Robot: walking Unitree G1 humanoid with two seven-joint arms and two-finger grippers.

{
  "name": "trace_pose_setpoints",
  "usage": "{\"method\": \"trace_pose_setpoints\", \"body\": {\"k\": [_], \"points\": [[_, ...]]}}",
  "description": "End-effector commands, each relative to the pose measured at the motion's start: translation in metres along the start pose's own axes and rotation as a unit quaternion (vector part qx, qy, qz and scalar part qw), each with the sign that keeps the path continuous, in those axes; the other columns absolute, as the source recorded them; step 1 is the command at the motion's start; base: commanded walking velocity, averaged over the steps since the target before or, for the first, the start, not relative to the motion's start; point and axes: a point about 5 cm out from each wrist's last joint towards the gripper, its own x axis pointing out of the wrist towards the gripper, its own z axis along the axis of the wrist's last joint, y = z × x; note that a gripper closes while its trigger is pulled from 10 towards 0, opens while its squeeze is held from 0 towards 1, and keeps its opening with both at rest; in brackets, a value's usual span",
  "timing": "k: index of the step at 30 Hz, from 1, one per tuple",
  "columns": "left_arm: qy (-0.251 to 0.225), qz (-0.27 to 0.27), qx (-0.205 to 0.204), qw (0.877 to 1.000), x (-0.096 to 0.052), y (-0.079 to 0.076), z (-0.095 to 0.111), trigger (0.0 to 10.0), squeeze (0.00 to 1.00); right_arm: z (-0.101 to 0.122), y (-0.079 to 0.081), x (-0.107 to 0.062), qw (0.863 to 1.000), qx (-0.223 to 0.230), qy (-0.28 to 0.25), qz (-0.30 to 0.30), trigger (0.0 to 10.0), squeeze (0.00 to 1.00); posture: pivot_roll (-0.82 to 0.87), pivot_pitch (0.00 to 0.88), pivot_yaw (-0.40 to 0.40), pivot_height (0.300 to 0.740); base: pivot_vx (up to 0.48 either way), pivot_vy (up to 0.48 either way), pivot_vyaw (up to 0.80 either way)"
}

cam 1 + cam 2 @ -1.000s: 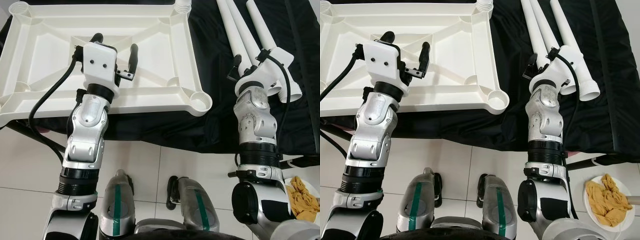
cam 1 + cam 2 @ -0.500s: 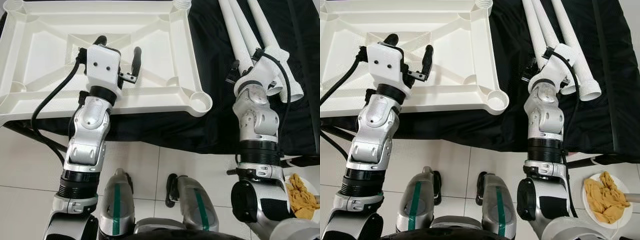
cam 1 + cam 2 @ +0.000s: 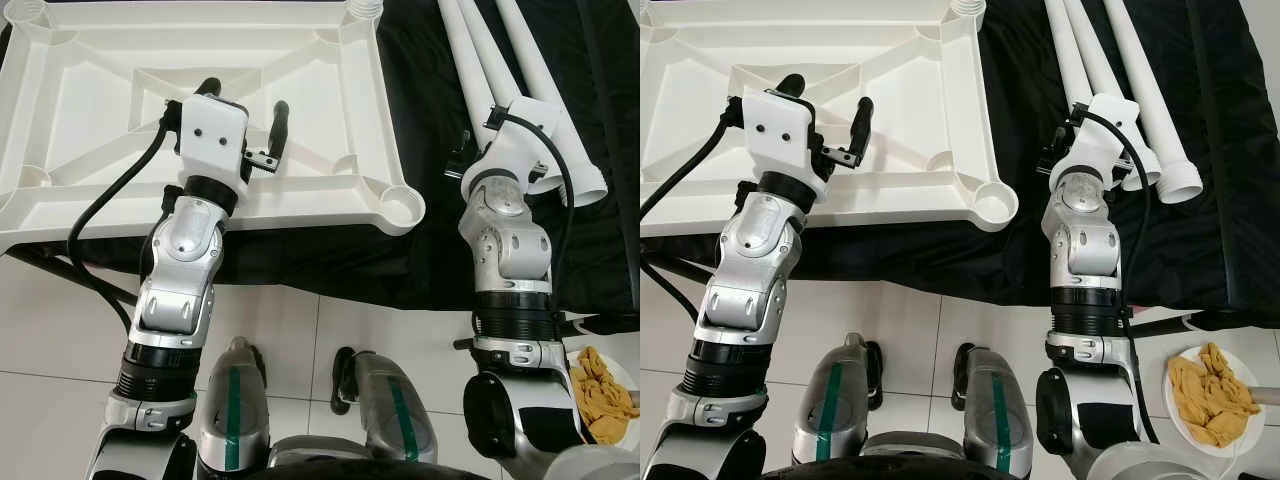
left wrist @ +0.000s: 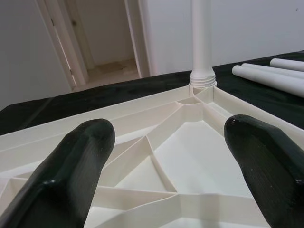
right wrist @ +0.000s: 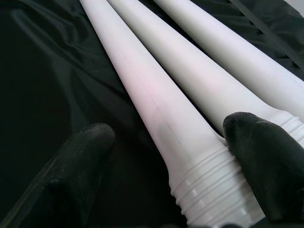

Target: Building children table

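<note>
Your left gripper (image 3: 243, 100) hovers over the upturned white tabletop (image 3: 90, 60), its jaws spread wide and holding nothing, poised above the ribbed underside near the middle panel. The tabletop lies face down on the black-draped worktop (image 3: 430, 250), with an empty leg socket (image 3: 401, 207) at the corner nearest you and one white leg (image 4: 201, 40) already standing upright in the far corner socket. To your right, three loose table legs (image 3: 1110, 70) lie side by side on the black cloth, their threaded ends pointing toward you. Your right gripper (image 5: 168, 156) sits low over the innermost of those legs, jaws released and straddling its threaded end (image 5: 213, 194), one finger (image 5: 80, 166) down on the cloth and the other (image 5: 263, 161) between this leg and its neighbour; neither pad is pressed against it that you can see. On the tiled floor by your right side, a white plate (image 3: 1185, 415) holds crumpled yellow cloths (image 3: 1212, 390).
</note>
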Motion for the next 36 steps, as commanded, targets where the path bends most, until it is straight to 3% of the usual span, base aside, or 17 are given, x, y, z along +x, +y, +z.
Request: {"method": "trace_pose_setpoints", "body": {"k": [1, 9, 17, 23, 33, 36], "points": [[0.008, -0.01, 0.0, 1.0, -0.002, -0.002, -0.002, 10.0, 0.0, -0.008, -0.003, -0.001, 0.999, -0.018, 0.012, -0.027, 10.0, 0.0, 0.08, 0.122, -0.018, 0.74, 0.0, 0.0, 0.0], [0.009, -0.013, -0.003, 1.0, -0.002, -0.004, -0.001, 10.0, 0.0, 0.008, -0.008, -0.005, 0.998, 0.021, -0.034, -0.04, 10.0, 0.0, 0.08, 0.122, -0.016, 0.74, 0.0, 0.0, 0.0], [0.009, -0.014, -0.003, 1.0, -0.001, -0.005, -0.001, 10.0, 0.0, 0.007, -0.006, -0.008, 0.999, 0.02, -0.024, -0.028, 10.0, 0.0, 0.08, 0.122, -0.015, 0.74, 0.0, 0.0, 0.0], [0.008, -0.015, -0.003, 1.0, -0.001, -0.005, 0.0, 10.0, 0.0, -0.014, 0.006, -0.022, 0.998, 0.023, 0.048, -0.014, 10.0, 0.0, 0.07, 0.125, -0.013, 0.74, 0.0, 0.0, 0.0], [0.008, -0.017, -0.005, 1.0, -0.001, -0.007, 0.001, 10.0, 0.0, -0.041, 0.004, -0.022, 0.991, 0.019, 0.128, -0.034, 10.0, 0.0, 0.07, 0.13, -0.01, 0.74, 0.0, 0.0, 0.0], [0.009, -0.016, -0.004, 1.0, -0.001, -0.007, 0.001, 10.0, 0.0, -0.041, 0.003, -0.021, 0.991, 0.022, 0.128, -0.034, 10.0, 0.0, 0.07, 0.131, -0.01, 0.74, 0.0, 0.0, 0.0]]}}
